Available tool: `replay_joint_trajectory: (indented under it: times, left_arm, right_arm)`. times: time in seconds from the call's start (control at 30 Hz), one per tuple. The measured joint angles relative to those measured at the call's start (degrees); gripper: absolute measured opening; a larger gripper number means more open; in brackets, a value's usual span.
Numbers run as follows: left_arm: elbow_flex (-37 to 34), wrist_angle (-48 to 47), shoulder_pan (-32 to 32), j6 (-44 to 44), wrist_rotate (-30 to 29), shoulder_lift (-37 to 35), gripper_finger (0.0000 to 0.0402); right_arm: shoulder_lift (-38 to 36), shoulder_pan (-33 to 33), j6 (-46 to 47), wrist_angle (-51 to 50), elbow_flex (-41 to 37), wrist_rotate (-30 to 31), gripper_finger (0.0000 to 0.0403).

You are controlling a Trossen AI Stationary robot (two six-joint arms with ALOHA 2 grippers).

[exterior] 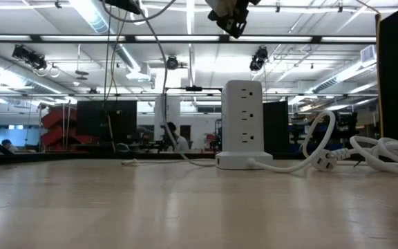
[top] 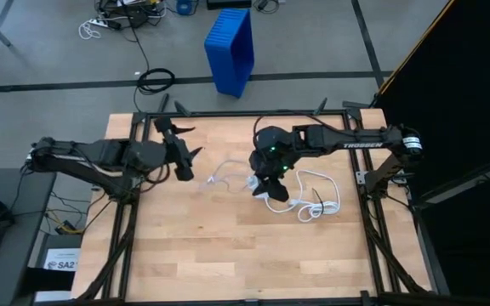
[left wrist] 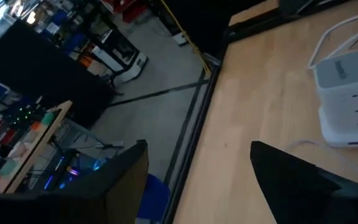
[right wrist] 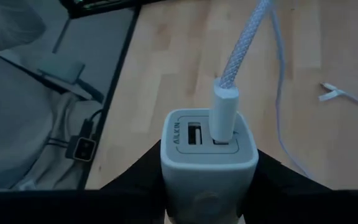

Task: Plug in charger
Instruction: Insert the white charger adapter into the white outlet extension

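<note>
The charger (right wrist: 209, 149) is a pale grey-white brick with two ports on its end face, and a white braided cable (right wrist: 244, 50) is plugged into one of them. My right gripper (right wrist: 209, 183) is shut on it, over the middle of the table (top: 272, 183) and high above the white socket tower (exterior: 244, 117). The tower stands upright on its base. My left gripper (top: 185, 161) hovers open left of the tower, whose top (left wrist: 347, 93) shows past its fingers (left wrist: 197, 180). My right gripper pinches the charger's body (right wrist: 209, 168) between its two fingers (right wrist: 143, 174), one on each side wall. The port end with the braided cable faces back toward the wrist. The fingers point down from above, and the charger is lifted clear of the table.
A thick white cord (exterior: 365, 152) runs from the tower's base and lies coiled on the table's right part (top: 313, 200). A thin white cable (top: 221, 177) lies between the two grippers. Bare wood lies toward the near edge. A blue crate (top: 230, 47) stands on the floor beyond the table.
</note>
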Motion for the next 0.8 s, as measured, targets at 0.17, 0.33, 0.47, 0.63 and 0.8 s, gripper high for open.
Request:
replay_joint_trajectory:
  times: [0.17, 0.33, 0.47, 0.63, 0.8]
  left_arm:
    - [-5.74, -0.31, 1.67, -0.42, 8.31, -2.19, 0.0263]
    - [-16.35, 13.35, 2.5, 1.63, 17.61, -0.87, 0.0257]
    - [-23.34, 28.81, 2.54, 4.09, 22.33, -0.11, 0.0256]
    - [-27.02, 38.73, 2.61, 5.59, 27.71, 0.2, 0.0256]
    - [-27.15, 40.76, 2.61, 4.36, 32.7, 3.17, 0.0256]
  right_arm:
    - [-0.34, 0.0, -0.46, 1.07, 0.0, -0.63, 0.0114]
    - [-0.34, 0.0, -0.82, 3.29, 0.02, -2.45, 0.0114]
    - [-0.34, 0.0, -1.12, 3.7, 0.02, -2.57, 0.0114]
    - [-0.34, -0.02, -1.16, 4.26, 0.02, -2.57, 0.0114]
    - [-0.34, -0.02, -1.38, 5.52, 0.04, -2.57, 0.0114]
